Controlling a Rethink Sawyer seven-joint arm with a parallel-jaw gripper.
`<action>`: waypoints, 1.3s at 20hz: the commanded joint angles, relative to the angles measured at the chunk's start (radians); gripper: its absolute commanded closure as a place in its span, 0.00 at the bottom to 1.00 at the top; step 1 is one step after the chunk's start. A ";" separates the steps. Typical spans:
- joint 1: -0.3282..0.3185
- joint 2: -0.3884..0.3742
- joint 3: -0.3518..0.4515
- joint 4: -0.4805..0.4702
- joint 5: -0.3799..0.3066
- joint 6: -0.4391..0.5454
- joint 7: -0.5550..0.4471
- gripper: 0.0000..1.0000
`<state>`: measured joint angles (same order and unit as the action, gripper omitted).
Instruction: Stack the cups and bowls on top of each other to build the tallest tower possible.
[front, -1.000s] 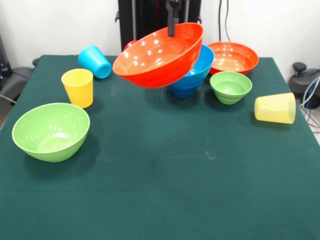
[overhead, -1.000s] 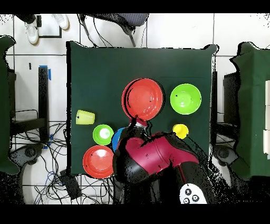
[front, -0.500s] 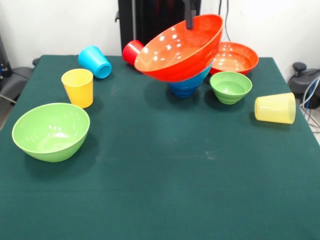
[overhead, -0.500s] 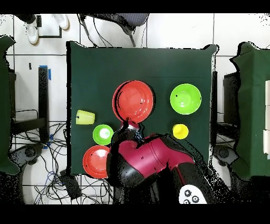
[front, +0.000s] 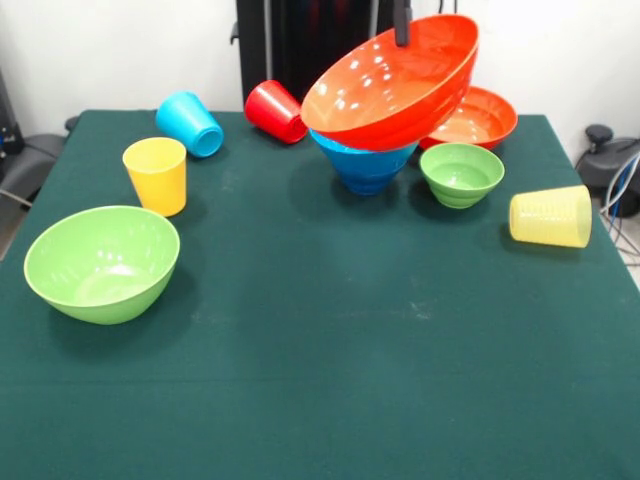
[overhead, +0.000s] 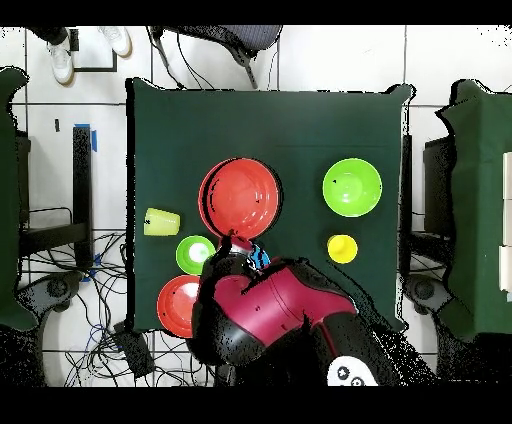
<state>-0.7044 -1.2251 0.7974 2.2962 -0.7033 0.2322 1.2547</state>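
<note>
My gripper (front: 402, 24) is shut on the far rim of a wide orange-red bowl (front: 390, 85), which hangs tilted in the air with its inside facing the front. In the overhead view the same bowl (overhead: 240, 197) hangs off my gripper (overhead: 233, 240). Just below it stands the big blue bowl (front: 364, 166); I cannot tell whether they touch. Behind and to the right is the second orange-red bowl (front: 476, 117), with the small green bowl (front: 461, 173) in front of it. The bowls stand singly, with no tower in view.
The big green bowl (front: 102, 262) sits front left. A yellow cup (front: 156, 175) stands upright. On their sides lie the light blue cup (front: 189, 123), the red cup (front: 276, 110) and the ribbed pale yellow cup (front: 550, 216). My arm (overhead: 270, 320) covers the far table edge.
My gripper has carried the orange-red bowl rightward and slightly up in the front view, over the blue bowl. The red cup behind it has come into sight.
</note>
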 joint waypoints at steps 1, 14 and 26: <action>-0.007 0.000 0.077 0.085 -0.020 0.160 -0.123 1.00; 0.002 0.025 0.039 0.110 -0.163 0.124 -0.050 1.00; 0.050 0.049 0.015 0.118 -0.241 0.213 -0.047 1.00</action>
<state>-0.6900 -1.2220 0.8236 2.3645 -0.8692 0.3088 1.2547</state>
